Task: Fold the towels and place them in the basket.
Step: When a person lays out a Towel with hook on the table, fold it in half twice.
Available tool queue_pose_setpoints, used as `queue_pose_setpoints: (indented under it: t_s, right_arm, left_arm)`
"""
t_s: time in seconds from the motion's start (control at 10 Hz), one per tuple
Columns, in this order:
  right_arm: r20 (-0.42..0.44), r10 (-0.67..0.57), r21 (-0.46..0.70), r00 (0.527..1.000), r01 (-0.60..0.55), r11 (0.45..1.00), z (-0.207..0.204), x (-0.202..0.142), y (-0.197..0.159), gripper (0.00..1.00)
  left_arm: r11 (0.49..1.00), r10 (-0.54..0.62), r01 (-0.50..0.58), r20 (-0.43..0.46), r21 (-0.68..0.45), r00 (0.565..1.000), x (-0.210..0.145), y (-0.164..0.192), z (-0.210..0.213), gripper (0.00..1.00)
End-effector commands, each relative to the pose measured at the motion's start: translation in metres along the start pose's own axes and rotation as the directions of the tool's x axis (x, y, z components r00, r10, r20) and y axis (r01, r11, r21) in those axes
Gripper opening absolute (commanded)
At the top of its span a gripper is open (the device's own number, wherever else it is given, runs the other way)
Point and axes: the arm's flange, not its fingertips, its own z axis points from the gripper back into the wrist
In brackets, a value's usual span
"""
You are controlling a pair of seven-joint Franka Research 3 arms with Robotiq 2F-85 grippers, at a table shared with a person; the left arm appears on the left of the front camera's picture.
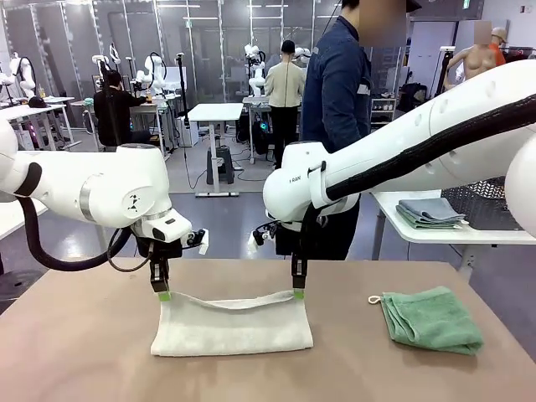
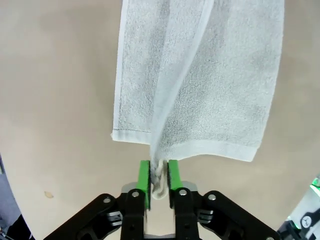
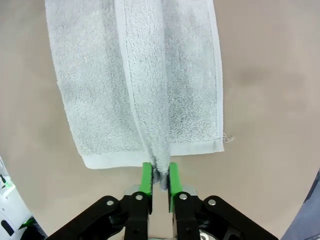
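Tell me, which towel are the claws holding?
The white towel: the left claw and right claw each pinch a corner of it. The green towel lies untouched to the right, and the grey towels sit farther back.

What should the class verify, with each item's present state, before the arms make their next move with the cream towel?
1. The left end effector pinches the cream towel by its raised edge: ok.
2. The right end effector pinches the same edge: ok.
3. Both held ends level: ok.
4. Lower part of the towel flat on the table: ok.
5. The green towel lies apart from it: ok.
6. The basket ready for towels: cannot tell, partly hidden.
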Motion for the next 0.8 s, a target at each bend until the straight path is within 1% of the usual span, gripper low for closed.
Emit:
queue_pose_setpoints:
  t_s: [0.0, 0.1, 0.2, 0.3, 0.4, 0.5, 0.6, 0.7]
  right_arm:
    - [-0.002, 0.000, -0.066, 1.000, 0.000, 0.998, 0.001, 0.003, -0.001, 0.56]
    - [0.009, -0.016, -0.088, 1.000, 0.016, 0.996, 0.002, 0.006, 0.000, 0.58]
    - [0.008, -0.056, -0.123, 0.998, 0.056, 0.991, 0.004, 0.007, -0.001, 0.78]
    - [0.023, -0.095, -0.148, 0.995, 0.097, 0.984, 0.007, 0.007, -0.002, 0.80]
    - [0.025, -0.104, -0.151, 0.994, 0.107, 0.983, 0.008, 0.005, -0.003, 1.00]
    - [0.022, -0.094, -0.138, 0.995, 0.096, 0.986, 0.010, 0.002, 0.000, 1.00]
    - [0.020, -0.098, -0.132, 0.995, 0.099, 0.986, 0.014, -0.001, 0.009, 1.00]
    - [0.024, -0.093, -0.138, 0.995, 0.095, 0.986, 0.019, -0.003, 0.018, 0.91]
  left_arm:
    - [0.998, 0.025, -0.025, 0.002, 0.052, 1.000, 0.000, 0.003, 0.002, 0.60]
    - [0.998, 0.032, -0.033, 0.017, 0.059, 0.999, -0.002, 0.003, 0.005, 0.89]
    - [0.997, 0.047, -0.048, 0.027, 0.068, 0.999, -0.003, 0.003, 0.008, 0.98]
    - [0.995, 0.064, -0.067, 0.040, 0.076, 0.997, -0.006, 0.004, 0.010, 1.00]
    - [0.994, 0.065, -0.068, 0.046, 0.081, 0.997, -0.009, 0.002, 0.012, 1.00]
    - [0.995, 0.051, -0.056, 0.055, 0.086, 0.997, -0.013, -0.004, 0.017, 1.00]
    - [0.995, 0.040, -0.046, 0.066, 0.089, 0.997, -0.015, -0.012, 0.023, 0.98]
    - [0.995, 0.033, -0.040, 0.078, 0.091, 0.996, -0.018, -0.021, 0.031, 1.00]
